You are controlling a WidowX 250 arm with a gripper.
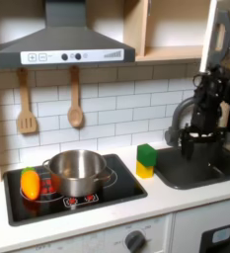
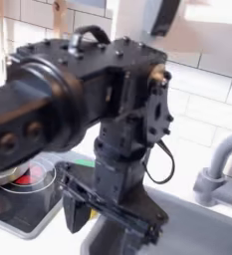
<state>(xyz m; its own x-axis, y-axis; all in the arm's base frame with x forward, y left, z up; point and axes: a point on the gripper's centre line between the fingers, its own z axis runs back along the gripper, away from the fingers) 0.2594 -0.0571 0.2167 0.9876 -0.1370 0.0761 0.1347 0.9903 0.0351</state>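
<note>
Gripper (image 1: 198, 148) above sink (image 1: 171, 170) at counter's right end; jaws open, nothing seen held. Nearest: green block on yellow block beside sink's left rim. Approach slowly, clearing faucet (image 2: 219, 169).

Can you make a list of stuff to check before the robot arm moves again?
1. Sink under the gripper has room: ok, its bare floor shows in the first exterior view.
2. Jaws open or shut: open.
3. Anything held: no.
4. Faucet apart from the arm: ok, a gap shows in the second exterior view.
5. Stacked blocks out of the way: ok, they stand on the counter left of the sink.
6. Pot sits steady on the stove: ok.
</note>
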